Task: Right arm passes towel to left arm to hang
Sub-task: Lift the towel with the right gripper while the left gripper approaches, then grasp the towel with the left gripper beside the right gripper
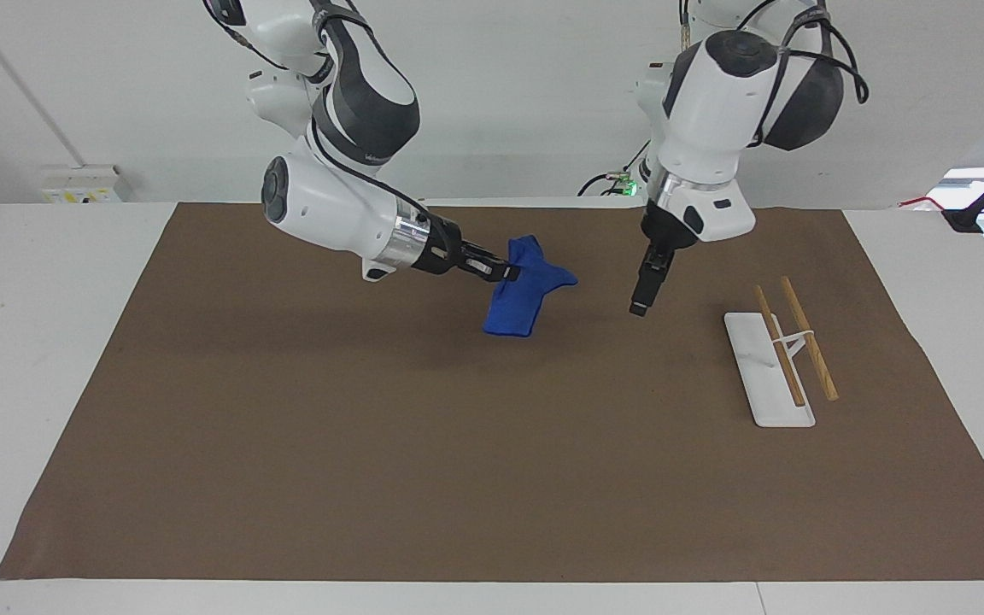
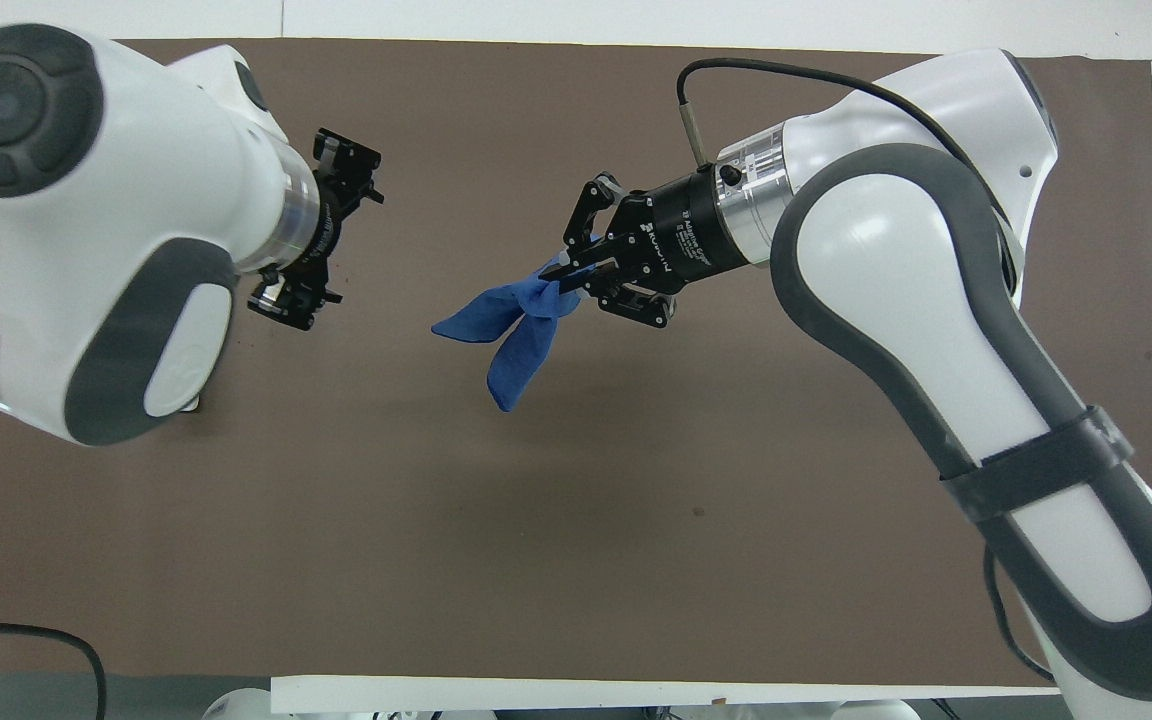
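Observation:
The blue towel (image 1: pixel 526 297) hangs bunched from my right gripper (image 1: pixel 506 273), which is shut on its upper edge and holds it in the air over the middle of the brown mat. In the overhead view the towel (image 2: pixel 504 328) droops from the right gripper (image 2: pixel 564 274) in two flaps. My left gripper (image 1: pixel 641 299) points down over the mat between the towel and the rack, a gap apart from the towel. In the overhead view the left gripper (image 2: pixel 348 243) is open and empty.
A rack with a white base (image 1: pixel 752 359) and two wooden rods (image 1: pixel 808 337) stands on the brown mat (image 1: pixel 458 478) toward the left arm's end. In the overhead view the left arm covers it.

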Motion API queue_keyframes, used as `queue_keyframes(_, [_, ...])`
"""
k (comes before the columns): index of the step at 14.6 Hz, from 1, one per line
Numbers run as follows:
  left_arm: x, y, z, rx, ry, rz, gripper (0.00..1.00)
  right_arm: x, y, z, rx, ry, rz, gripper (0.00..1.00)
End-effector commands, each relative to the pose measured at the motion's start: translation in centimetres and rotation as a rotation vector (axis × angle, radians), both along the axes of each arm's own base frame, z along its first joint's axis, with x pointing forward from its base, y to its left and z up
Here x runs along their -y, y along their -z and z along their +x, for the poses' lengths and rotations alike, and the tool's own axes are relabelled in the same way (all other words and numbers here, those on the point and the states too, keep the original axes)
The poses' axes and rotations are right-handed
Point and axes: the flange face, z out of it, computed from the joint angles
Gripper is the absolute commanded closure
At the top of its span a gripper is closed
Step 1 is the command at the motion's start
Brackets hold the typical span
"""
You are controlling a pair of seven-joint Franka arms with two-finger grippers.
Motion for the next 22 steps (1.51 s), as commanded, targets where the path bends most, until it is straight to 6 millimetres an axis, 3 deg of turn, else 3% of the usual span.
queue_keyframes(1, [0.5, 2.3, -1.7, -0.030, -0.047, -0.001, 0.00, 0.3, -0.2, 0.2, -0.048, 0.066, 0.032, 1.00])
queue_keyframes(3, [0.8, 2.4, -1.9, -0.034, -0.061, -0.001, 0.01, -1.2, -0.2, -0.2, -0.034, 0.064, 0.028, 1.00])
queue_keyframes(5, [1.5, 2.3, -2.4, -0.033, -0.049, -0.002, 0.06, -1.3, 0.1, -0.1, -0.023, 0.086, 0.024, 1.00])
queue_keyframes(8, [2.3, 2.3, -2.8, -0.022, -0.031, -0.009, 0.43, -1.2, 0.1, -0.1, -0.024, 0.085, 0.024, 1.00])
queue_keyframes(10, [2.5, 2.6, -3.2, -0.026, -0.026, -0.007, 0.49, -1.3, 0.1, -0.1, -0.024, 0.087, 0.023, 1.00])
queue_keyframes(11, [2.8, 2.4, -3.5, -0.024, -0.022, -0.010, 0.75, -1.7, 0.1, -0.3, -0.023, 0.079, 0.022, 1.00])
queue_keyframes(12, [2.8, 2.6, -3.6, -0.026, -0.019, -0.008, 0.90, -1.8, 0.1, -0.4, -0.023, 0.077, 0.022, 1.00])
queue_keyframes(17, [3.0, 2.7, -3.5, -0.014, -0.016, -0.016, 1.00, -1.9, 0.1, -0.4, -0.021, 0.076, 0.022, 1.00])
queue_keyframes(20, [2.9, 2.7, -3.4, -0.014, -0.015, -0.014, 1.00, -1.9, 0.2, -0.5, -0.025, 0.077, 0.021, 1.00])
queue_keyframes(22, [2.3, 1.6, -2.4, -0.003, -0.015, -0.019, 1.00, -1.9, 0.2, -0.5, -0.024, 0.076, 0.021, 0.96])
